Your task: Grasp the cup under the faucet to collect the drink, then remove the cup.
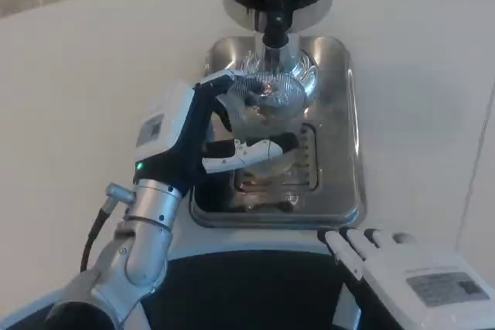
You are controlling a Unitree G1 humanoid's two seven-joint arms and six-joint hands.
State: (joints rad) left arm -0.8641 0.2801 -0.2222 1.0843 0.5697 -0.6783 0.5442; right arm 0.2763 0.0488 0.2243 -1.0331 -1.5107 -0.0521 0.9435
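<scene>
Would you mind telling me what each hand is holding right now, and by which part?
The left hand grips the clear cup around its side, under the faucet. The right hand holds nothing.

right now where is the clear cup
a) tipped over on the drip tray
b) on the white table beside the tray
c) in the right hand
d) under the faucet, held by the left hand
d: the clear cup stands upright beneath the black faucet over the metal drip tray, with the left hand wrapped around it; the right hand rests low near the table edge, holding nothing.
</scene>
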